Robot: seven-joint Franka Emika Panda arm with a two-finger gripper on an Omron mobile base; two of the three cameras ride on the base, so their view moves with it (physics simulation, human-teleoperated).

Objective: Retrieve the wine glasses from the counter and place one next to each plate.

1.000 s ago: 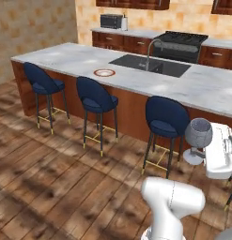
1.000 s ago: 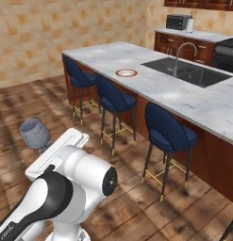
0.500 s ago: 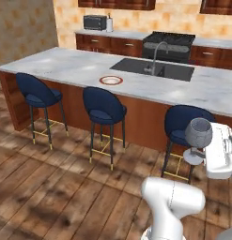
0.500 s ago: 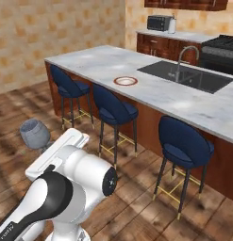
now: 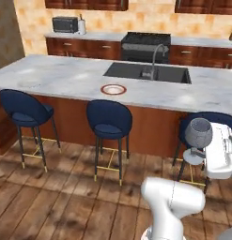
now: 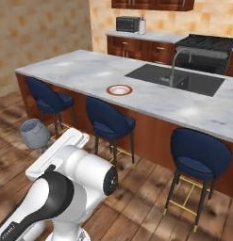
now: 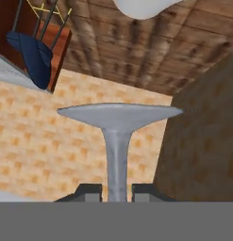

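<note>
The whole view has swung and slid over the last second, so the base has driven and turned: the island now lies broadly across both base views, and the red-rimmed plate sits nearer the middle of the picture than it did. The glass has kept its place beside the arm throughout, so it is riding along with the robot.

Nearest the cameras, the gripper (image 7: 116,192) is closed narrowly on the thin stem of a wine glass (image 5: 198,133). In the hand view the two dark fingertips (image 7: 89,192) press the stem from either side, with the round foot spread just beyond them. In the left base view the smoky grey bowl hangs beside the white hand, above the wooden floor and in front of a blue stool (image 5: 108,119). In the right base view the same bowl shows low on the left.

Further off, the island (image 5: 51,77) carries the red-rimmed plate (image 5: 113,89), lying flat just in front of the sink (image 5: 148,72). A second plate cannot be made out. Beyond stands the back counter (image 5: 96,36) with a microwave (image 5: 65,24).

This looks like the carrying stage: one glass is in hand, well apart from the plate, and still has to be set down beside it.
</note>
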